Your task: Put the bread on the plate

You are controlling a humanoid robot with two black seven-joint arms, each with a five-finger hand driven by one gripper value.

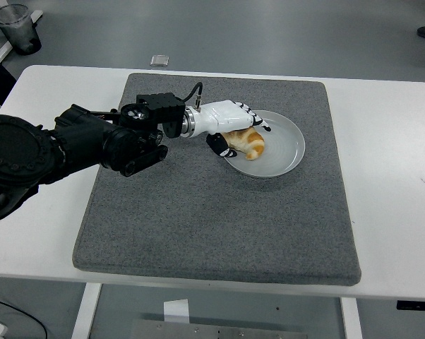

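A golden piece of bread [250, 144] lies on the left part of the pale round plate [284, 145], which sits on the grey mat. My left hand [243, 137], white with black fingertips, comes in from the left on its black arm and hovers right at the bread. Its fingers [255, 121] are stretched out over the bread's top, and the thumb [224, 147] hangs at the bread's left side. The fingers look spread rather than clamped. The bread's far left edge is hidden under the hand. My right arm is out of view.
The grey mat [212, 212] covers most of the white table [389, 183]. Beyond the table, a clear cup [16, 27] stands on the floor at top left, and a small grey object [159, 61] lies near the table's far edge.
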